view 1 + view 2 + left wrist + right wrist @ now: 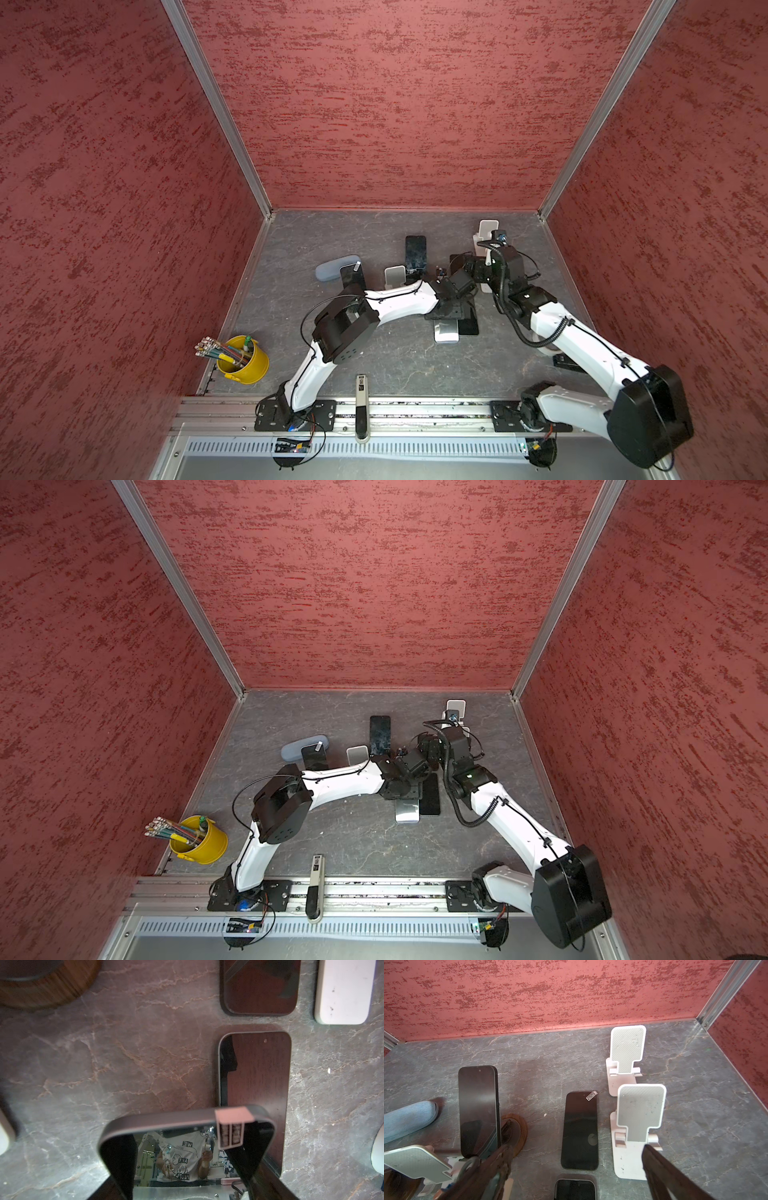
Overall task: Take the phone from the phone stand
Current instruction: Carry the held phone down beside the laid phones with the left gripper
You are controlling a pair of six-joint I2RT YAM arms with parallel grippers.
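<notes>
In both top views the left arm [399, 301] and the right arm [582, 343] are seen bent inward over the grey stone-patterned table [374, 361], with their wrists close together near its middle. The grip itself cannot be made out there. The shiny screen of the phone held by the left gripper and a black phone [469, 326] laid flat are seen side by side on the near side of the wrists. An upright phone [415, 253] is propped farther back, and a yellow bucket [249, 365] of pencils is stood at the left edge. In the left wrist view the phone [166, 1121] is shown clamped across its width by the left gripper [187, 1167]. It is held clear of the table with no stand under it, and its mirror-like screen is turned to the camera. A pale sticker tab [232, 1115] is folded over its free edge. A flat dark phone [255, 1084] is seen on the table directly behind it, and part of a round wooden base [52, 991] is caught at a corner of the frame. In the right wrist view the right gripper [576, 1147] is seen spread wide with nothing between its fingers, poised over a stickered phone [580, 1130] laid flat. Two white stands [641, 1113] [627, 1049] are stood empty just beside it. The upright phone is shown leaning on the wooden base, with a blue case [406, 1118] lying past it.
</notes>
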